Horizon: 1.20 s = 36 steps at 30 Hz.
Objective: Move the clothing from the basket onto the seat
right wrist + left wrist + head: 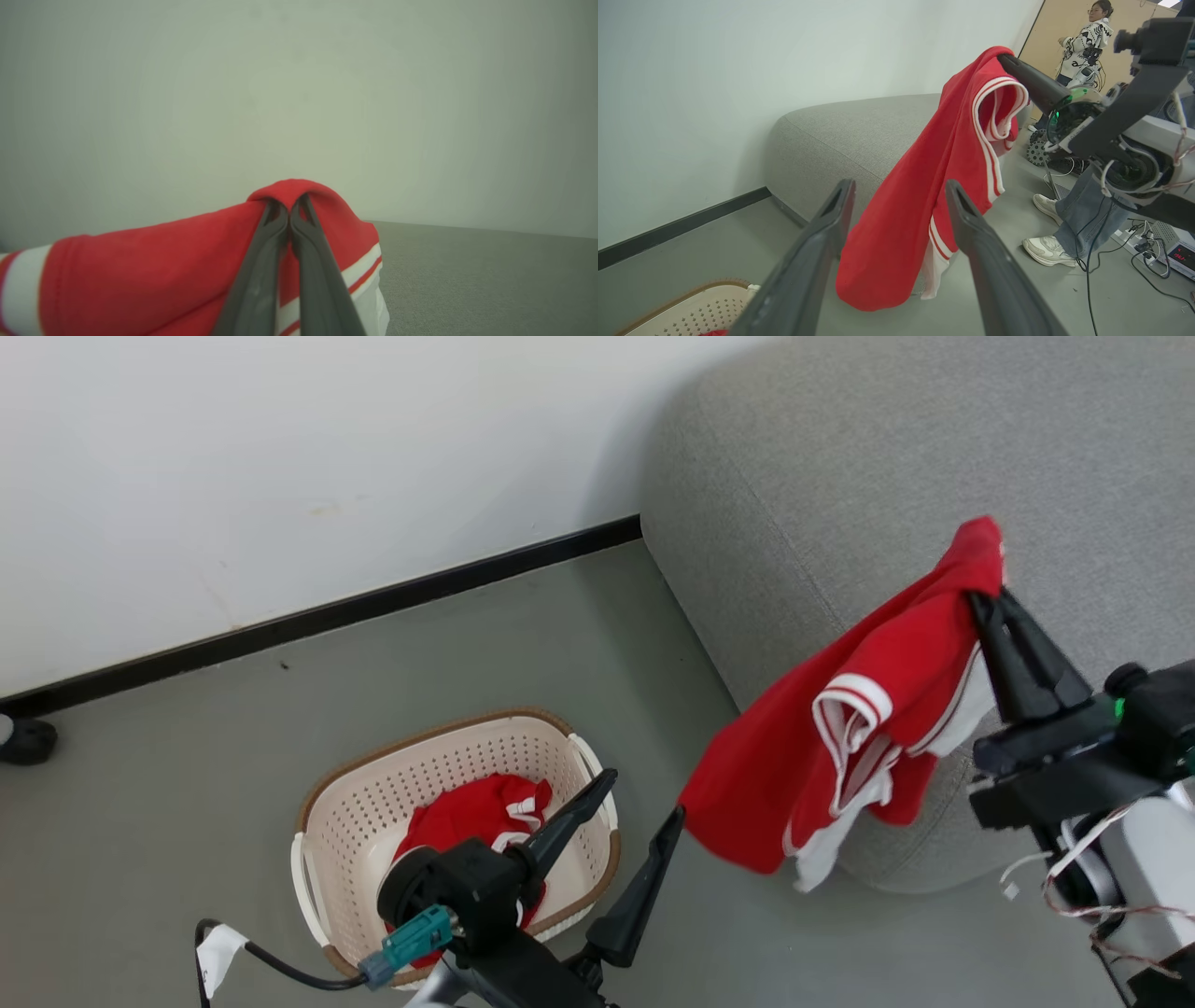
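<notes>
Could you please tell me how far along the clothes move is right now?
Done: nothing lies on the visible seat yet. In hand: the right gripper is shut on one garment, lifted clear of the basket and hanging by the seat's edge. Left: set it down, then fetch the second garment still in the basket, where the left gripper hovers open.
</notes>
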Motion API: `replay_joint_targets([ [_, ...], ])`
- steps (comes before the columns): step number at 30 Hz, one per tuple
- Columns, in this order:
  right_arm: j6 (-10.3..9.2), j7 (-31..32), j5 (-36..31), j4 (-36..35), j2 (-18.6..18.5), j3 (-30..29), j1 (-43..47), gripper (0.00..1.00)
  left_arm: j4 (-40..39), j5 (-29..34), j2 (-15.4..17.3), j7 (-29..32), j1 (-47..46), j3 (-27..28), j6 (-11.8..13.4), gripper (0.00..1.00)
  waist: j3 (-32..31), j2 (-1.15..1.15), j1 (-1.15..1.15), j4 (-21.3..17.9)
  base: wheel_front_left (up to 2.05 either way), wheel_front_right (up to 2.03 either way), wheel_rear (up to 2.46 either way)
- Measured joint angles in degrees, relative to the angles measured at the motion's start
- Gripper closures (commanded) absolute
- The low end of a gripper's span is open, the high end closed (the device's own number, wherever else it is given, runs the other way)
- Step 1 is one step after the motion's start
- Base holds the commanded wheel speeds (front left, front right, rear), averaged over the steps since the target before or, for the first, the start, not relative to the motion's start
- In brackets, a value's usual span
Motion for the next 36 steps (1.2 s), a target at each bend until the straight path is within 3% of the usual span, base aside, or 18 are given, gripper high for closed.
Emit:
replay_joint_targets([
  [16, 0.99, -0.01, 1.75, 2.37, -6.9, -11.93, -16.35, 1.0, -3.59, 2.11, 1.16, 3.74, -2.38, -0.82, -0.01, 0.0, 8.57, 0.0, 0.01, 2.65, 0.0, 0.0, 0.0],
  [22, 1.26, -0.18, 1.3, 3.57, -9.53, -14.54, -23.43, 1.0, -4.92, 2.68, 3.12, 5.81, -3.57, -0.45, 0.0, 0.0, 12.83, 0.0, 0.01, 3.42, 0.0, 0.0, 0.0],
  [30, 1.58, -0.43, 9.12, 14.68, -9.04, -22.42, -31.63, 1.0, -6.69, 3.27, 5.6, 8.32, -4.62, 0.56, 0.07, 0.0, 19.53, 0.01, 0.02, 4.03, 0.0, 0.0, 0.0],
  [36, 1.63, -0.44, 9.6, 22.23, -11.21, -25.92, -35.79, 1.0, -6.75, 3.76, 7.0, 9.1, -6.33, 1.81, 0.08, 0.0, 23.22, 0.01, 0.02, 4.32, 0.0, 0.0, 0.0],
])
